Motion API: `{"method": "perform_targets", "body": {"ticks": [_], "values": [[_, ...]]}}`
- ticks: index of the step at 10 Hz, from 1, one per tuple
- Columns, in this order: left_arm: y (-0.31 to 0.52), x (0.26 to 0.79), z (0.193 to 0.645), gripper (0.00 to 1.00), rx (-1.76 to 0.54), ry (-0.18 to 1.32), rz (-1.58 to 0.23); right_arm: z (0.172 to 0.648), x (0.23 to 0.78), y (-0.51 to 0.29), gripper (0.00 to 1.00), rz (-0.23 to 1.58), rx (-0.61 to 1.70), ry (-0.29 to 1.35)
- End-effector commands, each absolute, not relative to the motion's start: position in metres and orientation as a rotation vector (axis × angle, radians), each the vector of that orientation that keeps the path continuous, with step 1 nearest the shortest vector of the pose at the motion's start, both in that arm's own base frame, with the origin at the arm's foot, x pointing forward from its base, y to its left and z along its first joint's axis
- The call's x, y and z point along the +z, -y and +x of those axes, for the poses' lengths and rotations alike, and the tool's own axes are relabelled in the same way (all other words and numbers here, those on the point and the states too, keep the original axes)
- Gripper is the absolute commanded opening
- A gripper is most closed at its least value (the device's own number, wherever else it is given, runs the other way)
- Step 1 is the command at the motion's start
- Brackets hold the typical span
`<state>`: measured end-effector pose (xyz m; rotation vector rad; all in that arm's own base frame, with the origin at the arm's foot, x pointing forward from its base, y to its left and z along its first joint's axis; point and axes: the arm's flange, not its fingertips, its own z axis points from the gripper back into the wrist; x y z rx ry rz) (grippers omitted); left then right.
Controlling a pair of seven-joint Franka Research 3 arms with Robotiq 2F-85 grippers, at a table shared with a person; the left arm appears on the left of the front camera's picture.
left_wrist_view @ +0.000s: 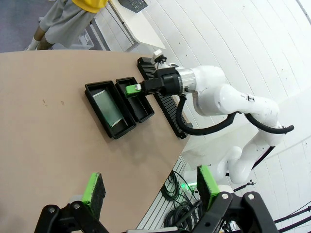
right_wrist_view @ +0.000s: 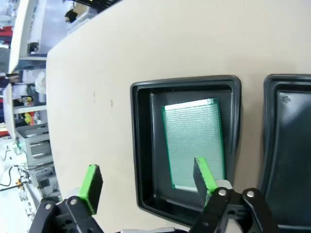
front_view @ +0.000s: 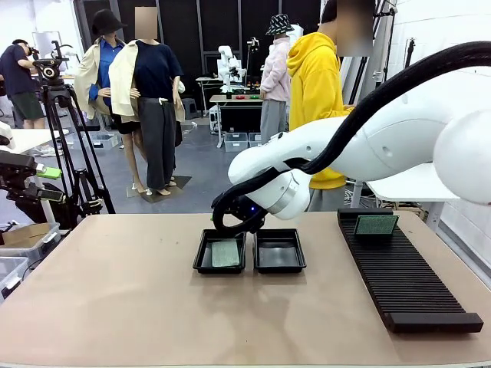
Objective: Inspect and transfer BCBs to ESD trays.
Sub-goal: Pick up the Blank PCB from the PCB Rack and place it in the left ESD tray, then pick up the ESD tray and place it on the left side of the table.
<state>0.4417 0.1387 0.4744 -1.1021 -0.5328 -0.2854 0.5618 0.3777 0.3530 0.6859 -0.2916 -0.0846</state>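
BCB lies flat in ESD tray under spread right pincer.

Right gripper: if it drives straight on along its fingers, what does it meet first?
Probably the shallow glossy black plastic tray holding the flat green circuit board; the open right gripper points into it, one finger over the board's edge. Depth unclear.

BCB in left ESD tray

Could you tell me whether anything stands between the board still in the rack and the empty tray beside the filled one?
Nothing visible does: just bare table lies between the board in the rack and the empty tray.
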Motion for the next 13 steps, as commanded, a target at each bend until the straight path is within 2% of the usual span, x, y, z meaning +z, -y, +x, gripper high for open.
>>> {"method": "perform_targets", "body": {"ticks": [1,6,13], "values": [[-0.139,0.477,0.441,1.00,-0.268,0.527,-1.106,0.535,0.379,-0.357,1.00,0.583,-0.054,0.305],[-0.139,0.477,0.441,1.00,-0.268,0.527,-1.106,0.510,0.412,-0.335,1.00,0.400,0.087,0.295],[-0.139,0.477,0.441,1.00,-0.268,0.527,-1.106,0.511,0.409,-0.335,1.00,0.434,0.093,0.300]]}}
